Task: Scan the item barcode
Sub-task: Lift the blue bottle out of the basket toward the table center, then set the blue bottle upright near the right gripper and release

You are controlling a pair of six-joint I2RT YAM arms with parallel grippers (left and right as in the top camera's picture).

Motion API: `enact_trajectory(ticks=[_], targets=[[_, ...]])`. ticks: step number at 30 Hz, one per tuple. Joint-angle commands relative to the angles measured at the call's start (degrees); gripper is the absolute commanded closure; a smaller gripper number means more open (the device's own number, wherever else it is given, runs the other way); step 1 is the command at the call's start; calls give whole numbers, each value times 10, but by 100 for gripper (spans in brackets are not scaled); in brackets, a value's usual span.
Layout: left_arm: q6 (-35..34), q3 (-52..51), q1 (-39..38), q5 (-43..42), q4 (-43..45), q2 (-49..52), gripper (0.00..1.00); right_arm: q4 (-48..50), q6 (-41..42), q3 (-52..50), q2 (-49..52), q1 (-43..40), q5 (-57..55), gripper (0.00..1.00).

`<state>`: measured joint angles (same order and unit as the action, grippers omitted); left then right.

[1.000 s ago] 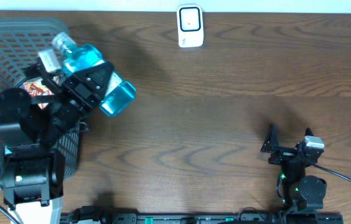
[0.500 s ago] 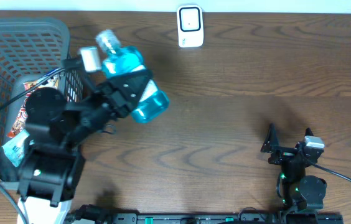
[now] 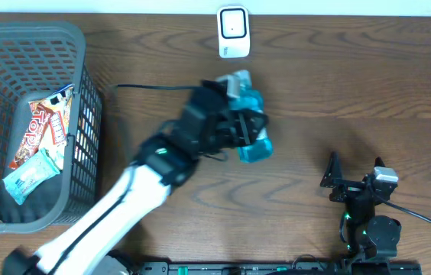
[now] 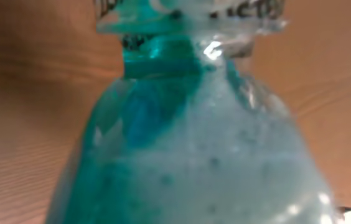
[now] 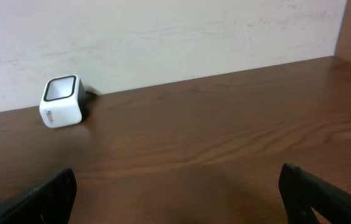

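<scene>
Across the wooden table (image 3: 353, 84), the big change is a sweep from left to centre. The grey basket (image 3: 89, 114) at the left of the frame now stands uncovered, so we see the snack packets (image 3: 40, 130) left inside it. The left arm (image 3: 147, 168), which was bunched over the basket a second ago, now stretches diagonally from the lower left up towards the middle. It has carried the blue bottle (image 3: 255, 145) with it. The bottle hangs just below the white scanner (image 3: 233, 32) at the top centre, near it but still apart. The left gripper (image 3: 234, 126) is clamped on the bottle, whose teal body fills the left wrist view. The right gripper (image 5: 177, 180) sits spread wide and empty at the lower right, as before. We judge the carry nearly done. What remains is lowering the bottle to the table and letting go, and we cannot see the barcode.
</scene>
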<state>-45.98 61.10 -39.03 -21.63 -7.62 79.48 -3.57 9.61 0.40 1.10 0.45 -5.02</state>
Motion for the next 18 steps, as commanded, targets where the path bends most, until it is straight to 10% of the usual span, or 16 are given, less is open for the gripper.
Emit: enact_trajectory(ticks=[1,18], targets=[[14,14,-36,33,43,72,73,-1,-7,-1,0,3,-9,1],[5,14,-84,46,208,294,68,-1,-7,-1,0,3,-9,1]])
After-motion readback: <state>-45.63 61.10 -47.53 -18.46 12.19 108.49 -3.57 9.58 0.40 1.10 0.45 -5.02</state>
